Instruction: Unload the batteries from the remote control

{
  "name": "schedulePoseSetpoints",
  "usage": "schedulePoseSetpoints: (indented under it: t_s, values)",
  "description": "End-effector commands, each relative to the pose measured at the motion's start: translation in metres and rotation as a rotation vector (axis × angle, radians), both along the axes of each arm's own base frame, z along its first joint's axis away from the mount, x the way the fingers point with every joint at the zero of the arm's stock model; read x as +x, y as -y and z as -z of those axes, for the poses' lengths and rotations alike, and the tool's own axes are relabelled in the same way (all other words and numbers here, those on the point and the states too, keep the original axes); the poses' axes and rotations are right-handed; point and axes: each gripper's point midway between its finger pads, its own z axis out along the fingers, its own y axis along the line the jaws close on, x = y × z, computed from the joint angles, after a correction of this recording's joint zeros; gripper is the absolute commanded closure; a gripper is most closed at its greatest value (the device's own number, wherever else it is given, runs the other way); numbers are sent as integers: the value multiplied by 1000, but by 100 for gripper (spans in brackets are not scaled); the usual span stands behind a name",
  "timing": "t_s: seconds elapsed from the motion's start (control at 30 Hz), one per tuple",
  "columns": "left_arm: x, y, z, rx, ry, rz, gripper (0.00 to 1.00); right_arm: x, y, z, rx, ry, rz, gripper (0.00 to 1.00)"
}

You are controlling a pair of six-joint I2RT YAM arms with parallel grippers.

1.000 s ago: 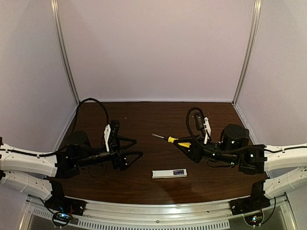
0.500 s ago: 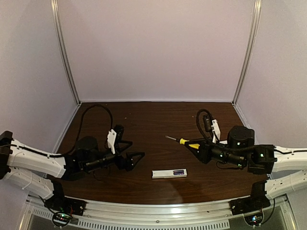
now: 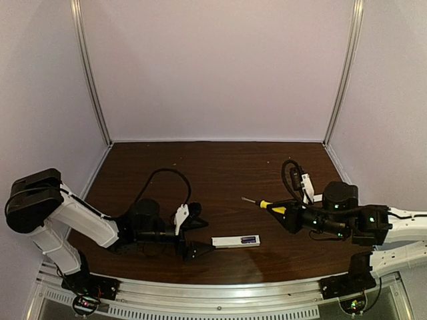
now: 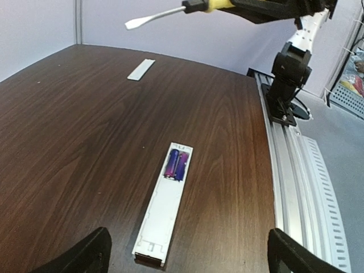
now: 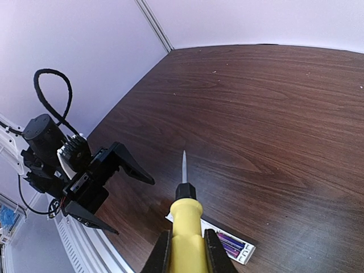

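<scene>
The white remote control (image 3: 233,241) lies back-up near the table's front edge, its compartment open. Two purple-blue batteries (image 3: 249,239) sit in its right end. In the left wrist view the remote (image 4: 162,219) points away, with the batteries (image 4: 176,165) at its far end. My left gripper (image 3: 203,237) is open and empty, low at the remote's left, dark end, its fingers (image 4: 85,256) wide on either side. My right gripper (image 3: 279,209) is shut on the yellow-handled screwdriver (image 5: 185,219), held above the table, up and right of the remote (image 5: 245,251).
A thin flat white cover strip (image 4: 141,69) lies on the table beyond the remote. The screwdriver blade (image 4: 153,17) hangs in the air well to the left of it. The metal front rail (image 4: 290,170) runs along the table's edge. White walls enclose the back and both sides.
My left arm has stretched right and dropped low, bringing its open gripper up to the remote's left end. My right arm has drawn back to the right with the screwdriver.
</scene>
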Motion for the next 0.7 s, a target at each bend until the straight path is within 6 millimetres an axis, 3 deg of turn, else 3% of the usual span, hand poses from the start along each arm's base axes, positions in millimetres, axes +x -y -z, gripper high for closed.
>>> schedulePoseSetpoints:
  t_s: [0.0,0.17,0.4,0.67]
  values:
    - [-11,11,-5,-19,129,135,3,1,5,7,-5,-15,17,100]
    - [5,11,18,62,177,76,3,-1,2,9,-1,-20,2,100]
    - [16,13,36,98,252,67,2,-5,-4,12,18,-18,-32,100]
    - [11,22,57,174,251,168,3,-8,-4,17,17,-36,-44,100]
